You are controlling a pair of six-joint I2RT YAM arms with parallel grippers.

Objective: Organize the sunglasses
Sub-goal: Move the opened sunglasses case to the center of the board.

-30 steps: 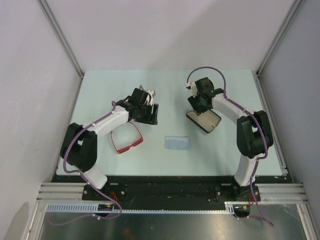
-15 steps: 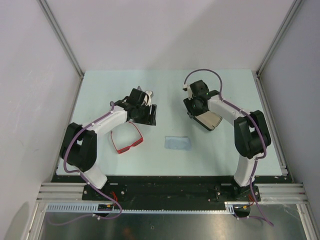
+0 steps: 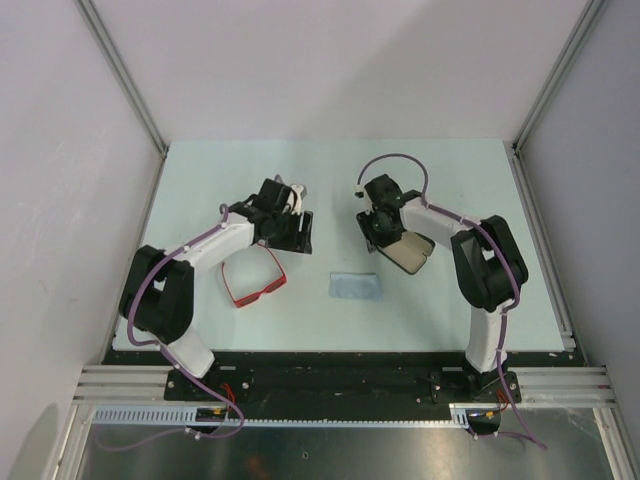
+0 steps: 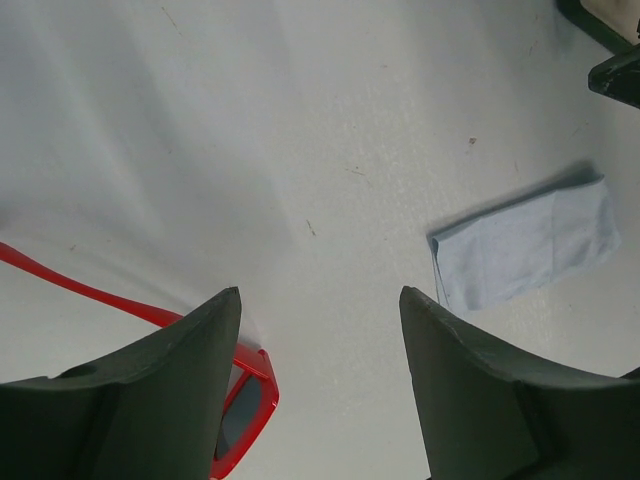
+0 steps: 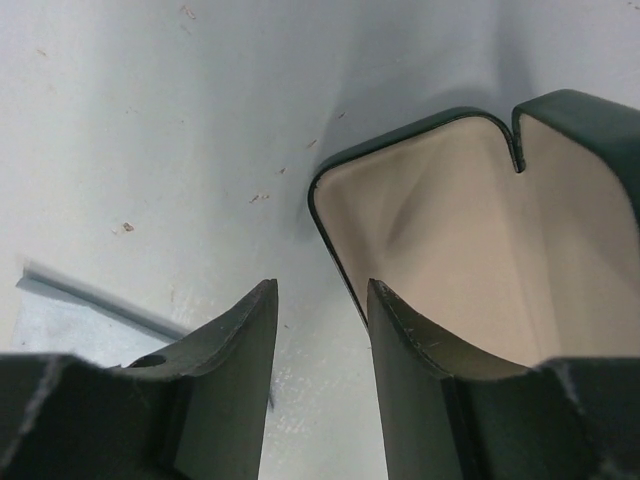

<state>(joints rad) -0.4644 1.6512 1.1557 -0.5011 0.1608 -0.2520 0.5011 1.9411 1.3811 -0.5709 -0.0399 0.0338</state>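
Pre-grasp stage: left tool (image 4: 320, 295) spread, empty, by red sunglasses (image 4: 247, 402); right tool (image 5: 322, 287) slightly parted astride open case (image 5: 450, 240) rim; likely next: lower onto frame, pinch.

**A robotics lab test cell**

You are looking at a lab rig, not a home or a shop. The pale counter (image 3: 330, 180) is boxed in by plain white panels (image 3: 330, 60) at 9, 12 and 3 o'clock. The panels are framed by bare aluminium posts (image 3: 120, 75). At 6 o'clock the left arm (image 3: 205, 250) and right arm (image 3: 480, 265) are bolted to a black base plate (image 3: 340, 385) set on aluminium rails (image 3: 120, 385). A slotted cable duct (image 3: 340, 421) runs nearer still, and purple cables (image 3: 395, 156) loop along both arms.
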